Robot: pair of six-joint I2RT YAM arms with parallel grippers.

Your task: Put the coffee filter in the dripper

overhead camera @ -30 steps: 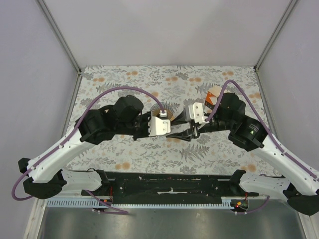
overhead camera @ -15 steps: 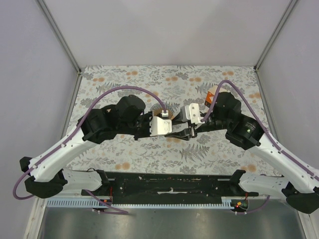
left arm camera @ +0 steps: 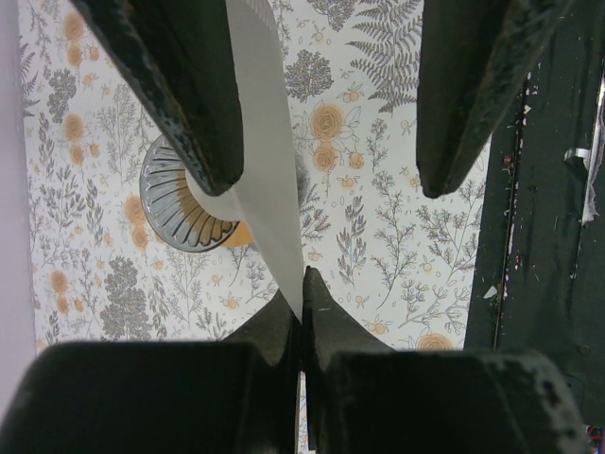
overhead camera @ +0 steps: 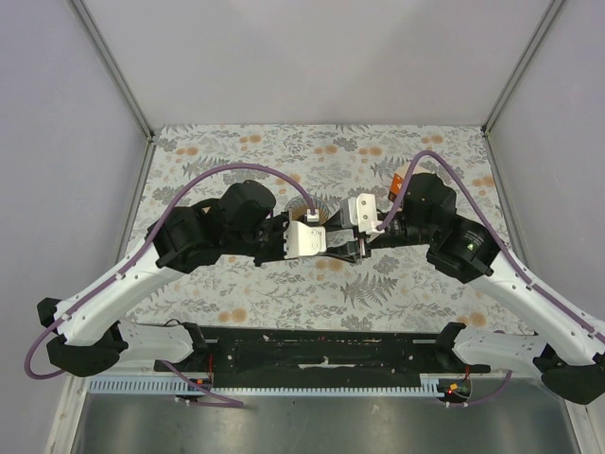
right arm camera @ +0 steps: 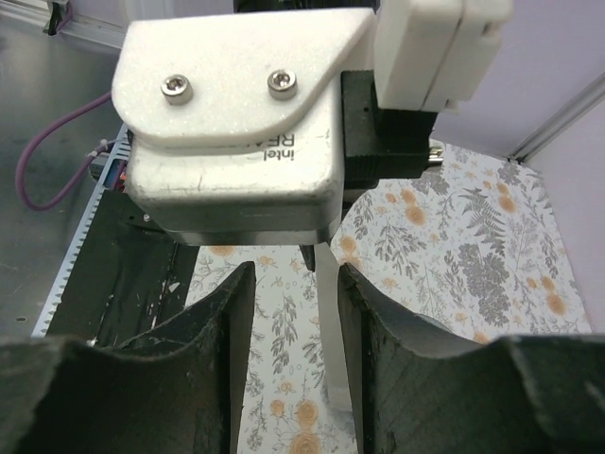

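Note:
My left gripper [left arm camera: 302,280] is shut on the lower tip of the coffee filter [left arm camera: 265,170], a thin white paper held flat and seen edge-on above the table. Facing it, my right gripper [right arm camera: 296,274] is open with its fingers either side of the filter [right arm camera: 331,322]; the paper lies close to one finger [left arm camera: 189,104]. The dripper [left arm camera: 175,213], a ribbed grey cone with an orange-brown collar, stands on the floral cloth below and off to one side. In the top view both grippers, left [overhead camera: 333,248] and right [overhead camera: 352,248], meet just in front of the dripper [overhead camera: 317,216].
An orange-and-white carton [overhead camera: 402,180] shows behind the right arm. The left wrist's white camera housing [right arm camera: 236,123] fills the space straight ahead of the right gripper. The black base rail [left arm camera: 548,236] runs along the table's near edge.
My right gripper has moved only slightly, and its open fingers now straddle the filter. The left arm has hardly moved.

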